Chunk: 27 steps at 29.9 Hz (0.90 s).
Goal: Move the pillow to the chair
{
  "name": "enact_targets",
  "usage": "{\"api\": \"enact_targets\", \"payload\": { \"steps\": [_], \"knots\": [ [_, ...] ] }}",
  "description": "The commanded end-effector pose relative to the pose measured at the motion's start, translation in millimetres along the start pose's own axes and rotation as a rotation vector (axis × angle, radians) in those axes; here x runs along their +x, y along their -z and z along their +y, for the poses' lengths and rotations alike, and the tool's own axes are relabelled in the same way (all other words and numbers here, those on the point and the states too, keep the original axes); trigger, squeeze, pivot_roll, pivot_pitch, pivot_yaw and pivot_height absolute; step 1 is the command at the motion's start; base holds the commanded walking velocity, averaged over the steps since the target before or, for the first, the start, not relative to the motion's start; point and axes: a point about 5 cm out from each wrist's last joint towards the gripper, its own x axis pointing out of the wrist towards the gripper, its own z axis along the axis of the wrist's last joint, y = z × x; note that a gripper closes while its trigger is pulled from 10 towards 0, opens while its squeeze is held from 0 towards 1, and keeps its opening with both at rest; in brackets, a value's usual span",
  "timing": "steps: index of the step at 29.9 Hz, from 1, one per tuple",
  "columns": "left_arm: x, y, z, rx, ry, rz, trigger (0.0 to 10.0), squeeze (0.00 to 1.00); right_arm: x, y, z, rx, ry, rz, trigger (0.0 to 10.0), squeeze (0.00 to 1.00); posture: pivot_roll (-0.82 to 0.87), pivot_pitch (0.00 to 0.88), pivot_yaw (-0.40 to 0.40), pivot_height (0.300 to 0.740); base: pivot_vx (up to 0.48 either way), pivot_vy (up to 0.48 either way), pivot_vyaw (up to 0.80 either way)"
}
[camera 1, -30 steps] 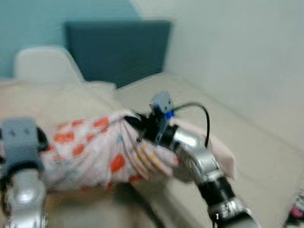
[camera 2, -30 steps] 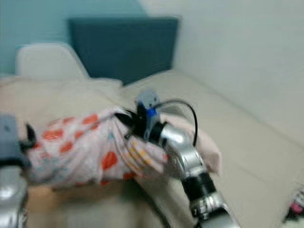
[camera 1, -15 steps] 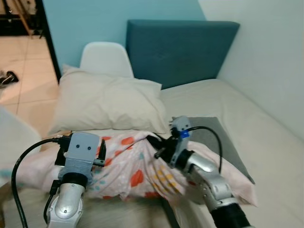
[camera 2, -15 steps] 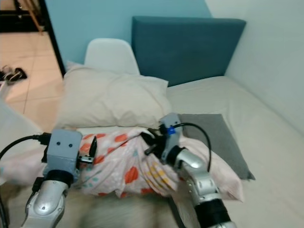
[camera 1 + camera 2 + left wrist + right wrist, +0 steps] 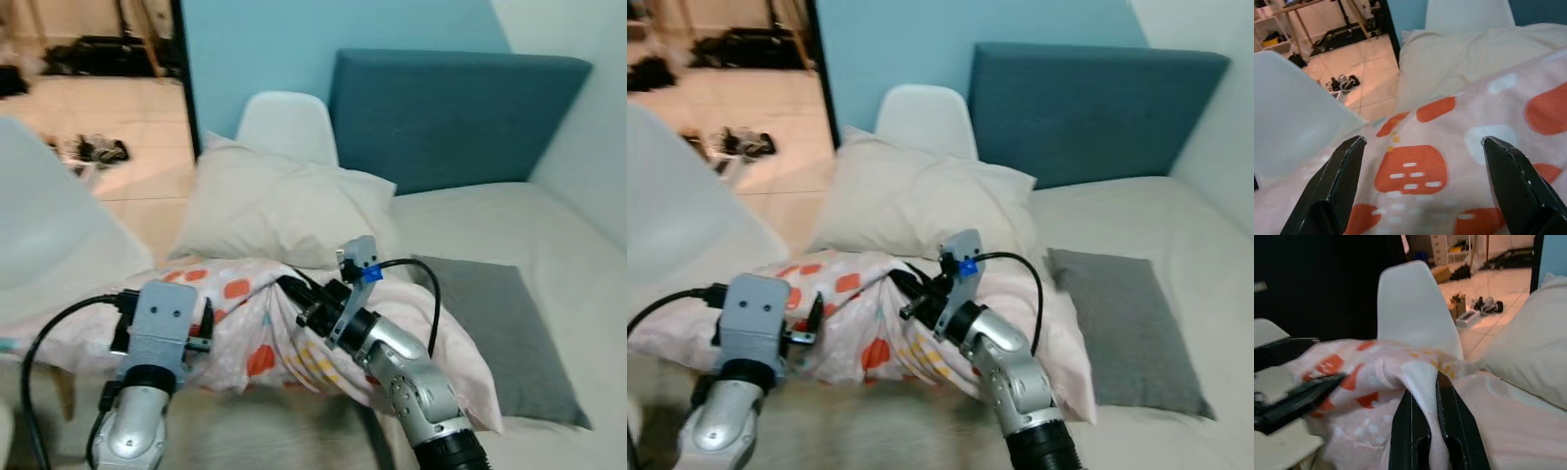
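Right gripper [image 5: 294, 297] jaws pinched shut on spotted pillow [image 5: 245, 333]; left gripper [image 5: 1420, 186] jaws wide open over it. View swung round, white chair [image 5: 1415, 308] now ahead.

White chair [image 5: 49, 225] near left; cream pillow [image 5: 284, 211] blocks far chair [image 5: 286, 125] (seat hidden).

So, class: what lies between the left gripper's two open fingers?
In the left wrist view, the patterned pillow lies between the left gripper's spread fingers.
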Motion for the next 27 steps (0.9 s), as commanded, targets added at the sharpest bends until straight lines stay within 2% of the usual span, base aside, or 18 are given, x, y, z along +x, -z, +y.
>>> {"api": "enact_targets", "payload": {
  "steps": [1, 18, 19, 21, 22, 23, 24, 25, 27],
  "knots": [
    [-2.1, 7.8, 5.9, -0.005, -0.026, 0.029, 10.0, 0.00, 7.5, -14.6, 4.3, 0.000, -0.041, -0.062, 0.0, 0.00, 0.10, 0.000, -0.135, 0.740, 0.000, 0.000, 0.79],
    [0.8, 8.1, 2.0, 0.000, -0.022, 0.046, 10.0, 0.00, 8.2, -19.8, 3.5, -0.009, -0.072, -0.055, 0.0, 0.00, 0.09, 0.000, -0.144, 0.740, 0.000, 0.000, 0.79],
    [1.5, 8.1, 1.3, 0.043, -0.017, 0.045, 10.0, 0.00, 10.8, -21.7, 4.4, -0.009, -0.094, -0.062, 0.9, 0.00, 0.09, 0.000, -0.143, 0.740, 0.000, 0.000, 0.79],
    [1.5, 7.6, 0.5, 0.058, -0.012, 0.039, 10.0, 0.00, 12.0, -22.4, 5.3, -0.011, -0.104, -0.063, 1.2, 0.00, 0.09, 0.000, -0.144, 0.740, 0.000, 0.000, 0.79],
    [1.5, 7.6, 0.5, 0.058, -0.012, 0.039, 10.0, 0.00, 12.0, -22.4, 5.3, -0.011, -0.104, -0.063, 1.2, 0.00, 0.09, 0.000, -0.144, 0.740, 0.000, 0.000, 0.79],
    [1.3, 7.3, 0.0, 0.065, -0.011, 0.036, 10.0, 0.00, 13.1, -22.8, 6.3, -0.014, -0.113, -0.063, 0.7, 0.00, 0.09, 0.000, -0.146, 0.740, 0.000, 0.000, 0.79],
    [1.2, 7.1, -0.2, 0.065, -0.010, 0.036, 10.0, 0.00, 13.8, -23.1, 6.8, -0.016, -0.117, -0.062, 0.9, 0.00, 0.09, 0.000, -0.146, 0.740, 0.000, 0.000, 0.79],
    [1.0, 6.8, 0.0, 0.064, -0.012, 0.036, 10.0, 0.00, 14.6, -23.4, 7.2, -0.016, -0.120, -0.062, 3.6, 0.00, 0.09, 0.000, -0.146, 0.740, 0.000, 0.000, 0.79],
    [1.0, 6.8, 0.0, 0.064, -0.012, 0.036, 10.0, 0.00, 14.6, -23.4, 7.2, -0.016, -0.120, -0.062, 3.6, 0.00, 0.09, 0.000, -0.146, 0.740, 0.000, 0.000, 0.79]
  ]
}}
